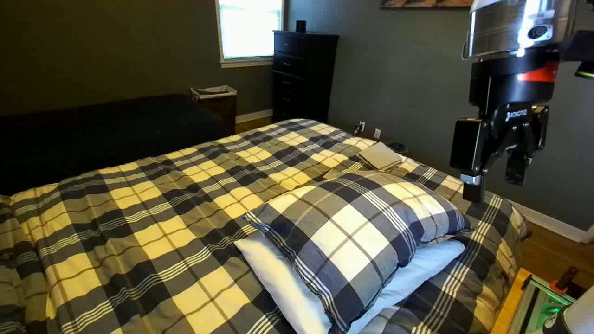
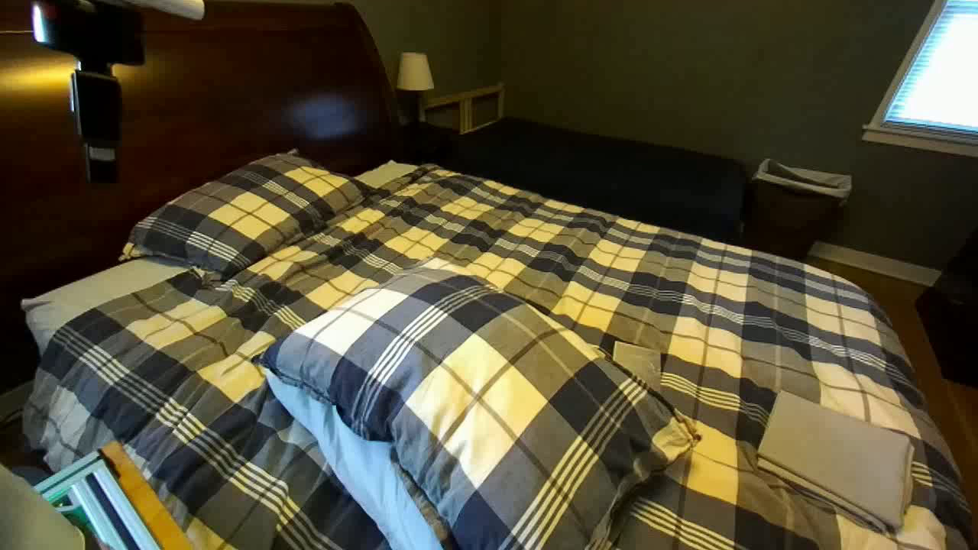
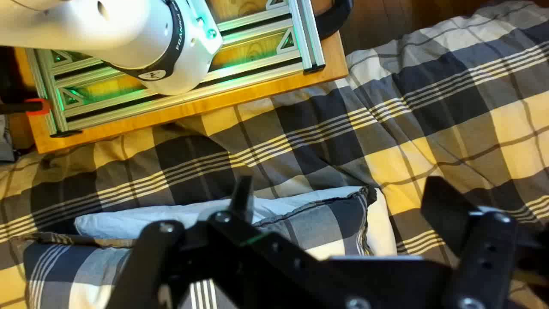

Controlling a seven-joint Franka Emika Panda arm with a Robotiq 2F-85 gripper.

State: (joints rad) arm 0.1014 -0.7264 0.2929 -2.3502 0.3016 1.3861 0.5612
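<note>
- The gripper [image 1: 494, 183] hangs in the air, its jaws spread wide.
- The checked pillow [image 1: 352, 222] lies lower down on the checked blanket [image 1: 158, 236].
- White cloth [image 1: 278, 278] pokes out from under the pillow.
- A folded gray cloth [image 2: 837, 451] lies near the pillow.

In an exterior view, the near pillow [image 2: 481, 374] lies on the bed [image 2: 710, 283], left of a folded cloth [image 2: 837, 458]. Behind it, to the left, the far pillow [image 2: 248, 210] lies before the headboard [image 2: 229, 84].
</note>
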